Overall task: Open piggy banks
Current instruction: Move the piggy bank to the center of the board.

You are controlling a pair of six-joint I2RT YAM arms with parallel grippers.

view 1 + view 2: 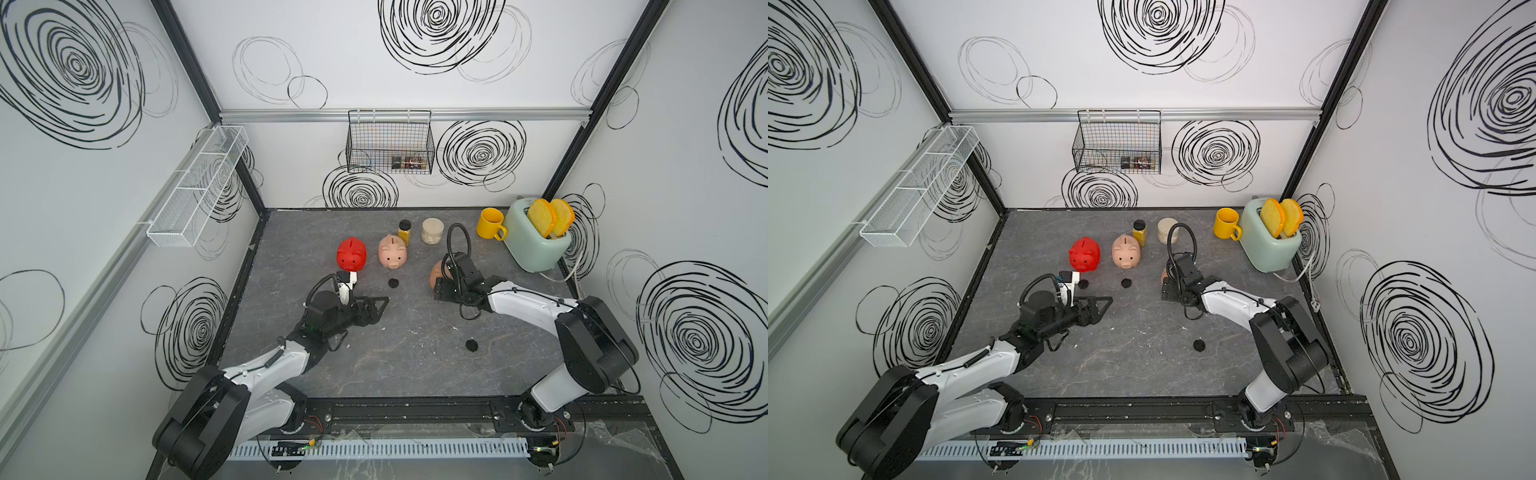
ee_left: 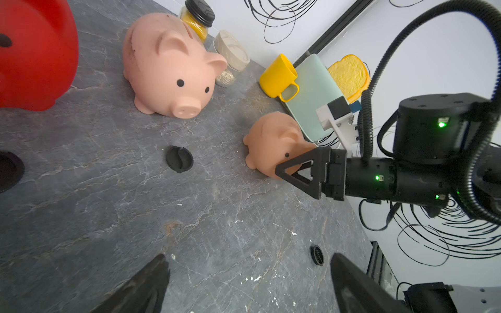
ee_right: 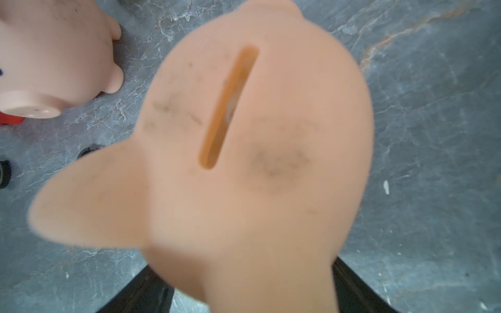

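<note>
Grey marbled desk (image 1: pixel 415 365), scribbly white walls all round. We count three black plugs lying loose on it: one (image 1: pixel 393 283) just in front of the pink pig (image 1: pixel 392 251), one (image 1: pixel 1084 284) by the red pig (image 1: pixel 351 254), and one (image 1: pixel 471 345) nearer the front edge. So our guess is all three pigs are already unplugged and the job's basically done.

Red and pink stand side by side toward the back edge, snouts facing the front. The tan pig (image 1: pixel 438 272) is further toward the right edge, slot turned up at the arm. We can't say if it's flat on its feet or tipped.

The right hand (image 1: pixel 439 289) straddles its head, fingers wide, one each side. Pinching or clear, we can't tell. The left hand (image 1: pixel 379 304) hovers over the desk's middle, fingers spread, nothing in it. It's probably parked there to keep out of the way.
</note>
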